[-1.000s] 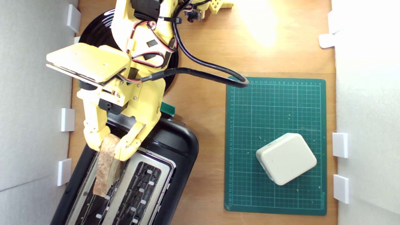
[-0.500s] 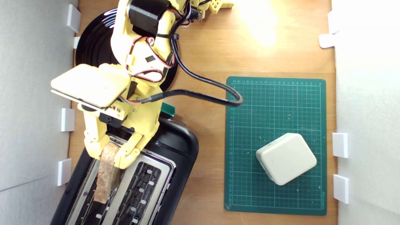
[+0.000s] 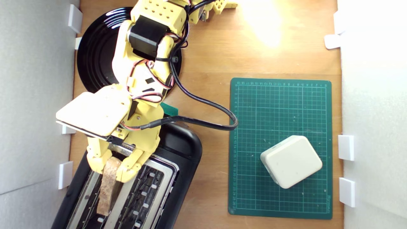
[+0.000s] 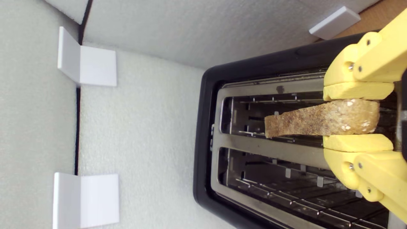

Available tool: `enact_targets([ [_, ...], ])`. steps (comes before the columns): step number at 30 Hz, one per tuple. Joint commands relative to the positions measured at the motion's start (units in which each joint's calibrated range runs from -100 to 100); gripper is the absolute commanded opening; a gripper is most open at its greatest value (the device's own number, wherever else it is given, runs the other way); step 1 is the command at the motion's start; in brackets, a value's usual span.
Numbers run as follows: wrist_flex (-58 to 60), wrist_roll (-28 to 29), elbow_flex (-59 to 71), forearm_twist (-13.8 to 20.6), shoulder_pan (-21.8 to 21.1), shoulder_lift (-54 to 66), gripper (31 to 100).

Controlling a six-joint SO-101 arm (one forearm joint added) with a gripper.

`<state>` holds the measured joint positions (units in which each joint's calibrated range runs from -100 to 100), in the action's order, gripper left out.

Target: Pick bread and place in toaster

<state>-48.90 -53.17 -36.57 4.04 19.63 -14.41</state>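
Yellow and two-fingered, the gripper (image 3: 112, 168) is pinched on the bread (image 3: 106, 186), one pad against each flat face of the slice's thick end, directly above the toaster (image 3: 181, 149). In the wrist view the gripper (image 4: 356, 117) holds the bread (image 4: 321, 119) edge-on, crust uppermost, lined up along one of the two slots of the toaster (image 4: 206, 111); the thin end points away from the fingers over the slot's opening. How far the slice has sunk into that slot cannot be told. The other slot holds nothing but its wire guides.

In the exterior view the toaster sits at about 7 o'clock on the wooden table (image 3: 210, 57), and the bread is over the slot nearer the exterior view's left. A teal lever knob (image 3: 169, 109) peeks out at the toaster's 12 o'clock end, beside the arm. A black plate (image 3: 95, 54) lies at 11 o'clock, partly under the arm; what shows of it is bare. A green cutting mat (image 3: 279, 108) at 3 to 4 o'clock carries a white rounded block (image 3: 291, 161) toward its 5 o'clock corner.
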Motion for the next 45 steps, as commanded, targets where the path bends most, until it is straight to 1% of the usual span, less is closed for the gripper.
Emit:
enact_targets([
  [1,1.6,0.1,-4.1,0.5,-0.4,-0.4,58.0],
  [3,1.6,-0.1,-4.1,0.5,-0.4,-0.4,60.1],
  [8,1.6,-0.2,-4.1,0.5,-0.4,-0.4,72.3],
  [11,1.6,-0.3,-4.1,0.5,-0.4,-0.4,76.0],
  [18,1.6,-0.3,-4.1,0.4,-0.4,0.1,77.0],
  [19,1.6,-0.3,-4.1,-0.1,-0.4,2.4,77.0],
  [24,1.6,0.1,-3.8,-0.7,-0.4,9.7,77.0],
  [25,1.6,0.2,-3.7,-1.3,-0.4,11.1,76.8],
  [28,1.5,0.6,-3.3,-5.8,0.1,16.2,76.6],
  [30,1.5,3.1,-3.2,-7.3,-0.1,18.8,76.5],
  [33,1.4,7.4,-2.4,-7.5,-0.8,22.2,76.4],
  [36,1.2,12.1,-2.0,-7.4,-4.0,26.1,76.4],
  [38,1.2,16.8,-1.5,-6.9,-6.1,27.9,76.4],
  [39,1.2,20.9,-0.9,-6.8,-7.9,29.1,76.4],
  [40,1.2,22.2,-0.6,-6.7,-8.5,29.6,76.4],
  [45,1.2,34.4,5.7,-6.4,-13.3,34.6,76.4],
])
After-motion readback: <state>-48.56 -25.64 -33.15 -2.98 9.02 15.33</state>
